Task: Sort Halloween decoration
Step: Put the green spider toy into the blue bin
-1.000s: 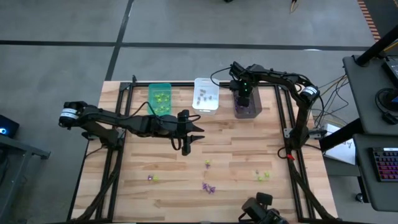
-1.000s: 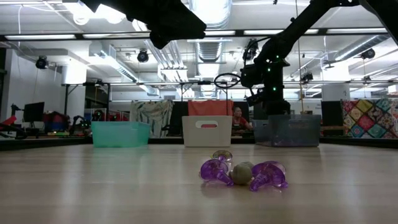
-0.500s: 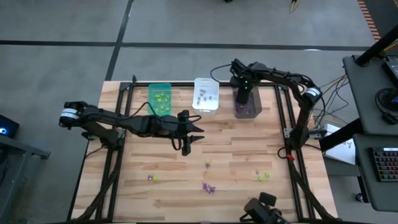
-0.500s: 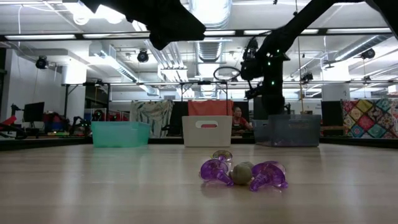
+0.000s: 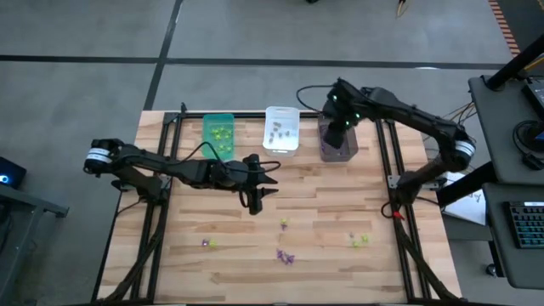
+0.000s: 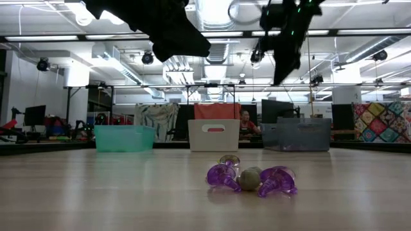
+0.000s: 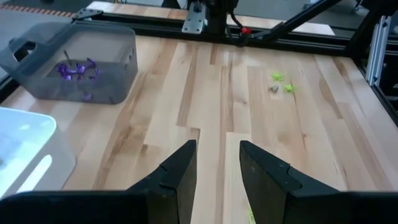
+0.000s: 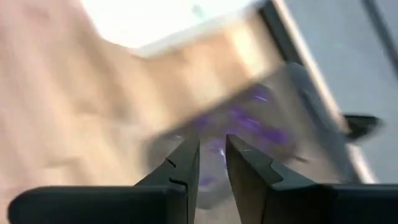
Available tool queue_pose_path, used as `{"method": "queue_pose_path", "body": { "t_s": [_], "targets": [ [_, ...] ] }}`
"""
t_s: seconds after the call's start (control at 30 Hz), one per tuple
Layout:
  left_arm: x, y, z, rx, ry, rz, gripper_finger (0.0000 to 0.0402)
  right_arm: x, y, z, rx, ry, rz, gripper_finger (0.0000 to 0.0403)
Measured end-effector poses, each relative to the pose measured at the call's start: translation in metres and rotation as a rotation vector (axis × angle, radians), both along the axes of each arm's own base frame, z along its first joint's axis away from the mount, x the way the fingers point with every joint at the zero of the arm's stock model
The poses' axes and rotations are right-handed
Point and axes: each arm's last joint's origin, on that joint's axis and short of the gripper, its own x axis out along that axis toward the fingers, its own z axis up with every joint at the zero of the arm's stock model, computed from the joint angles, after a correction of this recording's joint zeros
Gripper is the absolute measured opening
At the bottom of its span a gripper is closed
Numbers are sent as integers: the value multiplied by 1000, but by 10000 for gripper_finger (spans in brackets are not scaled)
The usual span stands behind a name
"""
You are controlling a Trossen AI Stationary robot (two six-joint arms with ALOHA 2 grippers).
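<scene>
Dark and angular, the right gripper hangs above the grey bin, its two tapered fingers parted by a narrow gap with nothing between them; purple trinkets show as a blur inside the bin's translucent walls. The left gripper is poised over the middle of the table, its fingers likewise slightly apart and empty above the pale, straight-grained wooden planks. At the far edge, the green bin holds yellow-green pieces, the white bin a few greyish ones, and the grey bin stands beside it. Unsorted decorations lie scattered on the near half: a small purple cluster with glossy, stubby spikes around a dull round piece, a yellow-green group to its right, two pieces nearer the middle, and two to the left. Black metal framing borders the tabletop.
</scene>
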Motion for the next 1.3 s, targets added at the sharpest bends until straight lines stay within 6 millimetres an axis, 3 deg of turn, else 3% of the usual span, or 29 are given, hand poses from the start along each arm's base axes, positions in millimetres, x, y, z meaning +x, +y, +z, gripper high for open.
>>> {"method": "queue_pose_path", "body": {
  "t_s": [0.13, 0.3, 0.47, 0.67, 0.97, 1.3],
  "targets": [
    [0, -1, -1, -3, 9, -1, 104, 3, 42, 17, 52, -106, 55, 68],
    [-1, -2, -1, -16, 16, 2, 104, 7, 92, 19, 111, -149, 107, 68],
    [-1, -4, -2, -17, 17, -5, 104, 13, 137, 2, 160, -143, 163, 68],
    [-2, -8, -3, -34, 30, -6, 104, 18, 178, -34, 149, -119, 199, 68],
    [-11, -9, -16, -97, 190, 41, 104, 15, 211, -83, 164, -187, 186, 68],
    [-35, -26, -34, -237, 503, 18, 104, 19, 224, -84, 109, -296, 198, 68]
  ]
}}
